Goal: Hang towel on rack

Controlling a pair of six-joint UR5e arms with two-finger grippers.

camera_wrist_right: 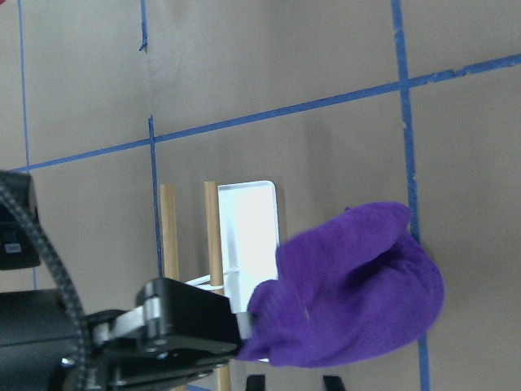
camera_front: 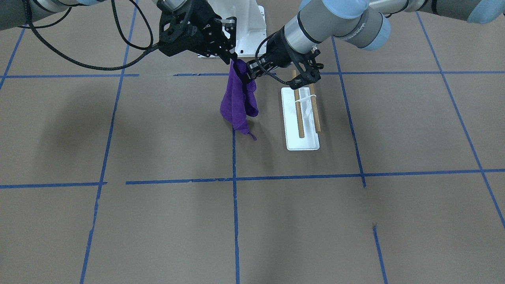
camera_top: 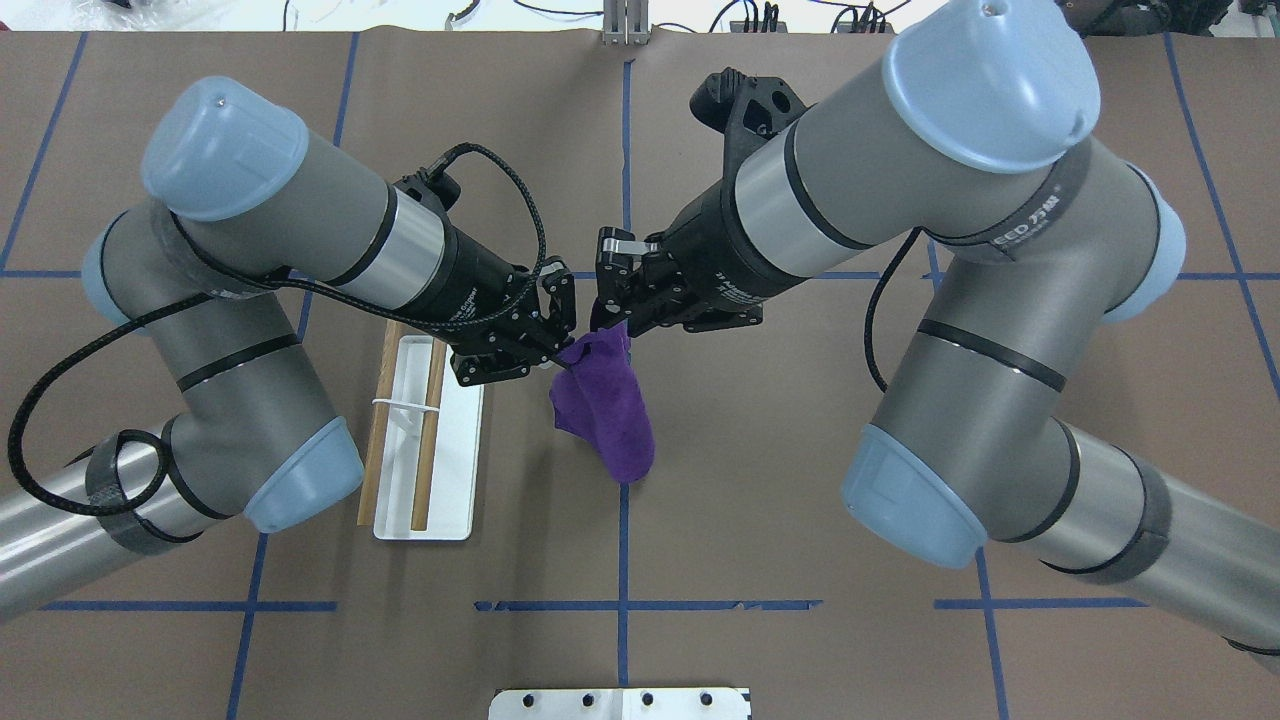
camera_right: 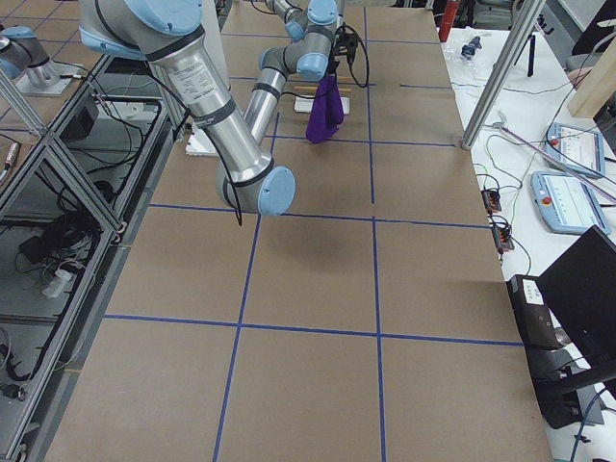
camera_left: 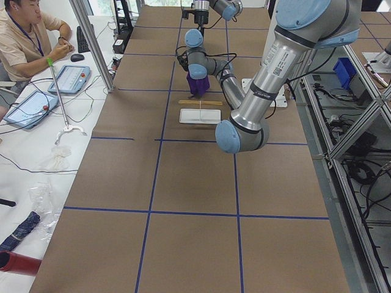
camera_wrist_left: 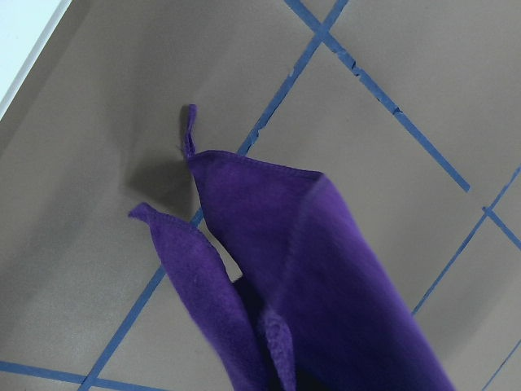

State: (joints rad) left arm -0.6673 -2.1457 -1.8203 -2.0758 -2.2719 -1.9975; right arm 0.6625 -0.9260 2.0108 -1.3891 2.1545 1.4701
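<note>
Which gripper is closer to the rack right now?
Left. The left gripper hangs beside the rack, at its end; the right gripper sits past the towel, farther off.

"EED" on right arm's band

Brown table with blue tape grid

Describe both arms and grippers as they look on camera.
The left arm and right arm match: grey tubes, pale-blue joint caps, a silver wrist ring, black bands with white lettering, and a loose black cable along each. The left gripper and right gripper are black, with open linkage frames.
</note>
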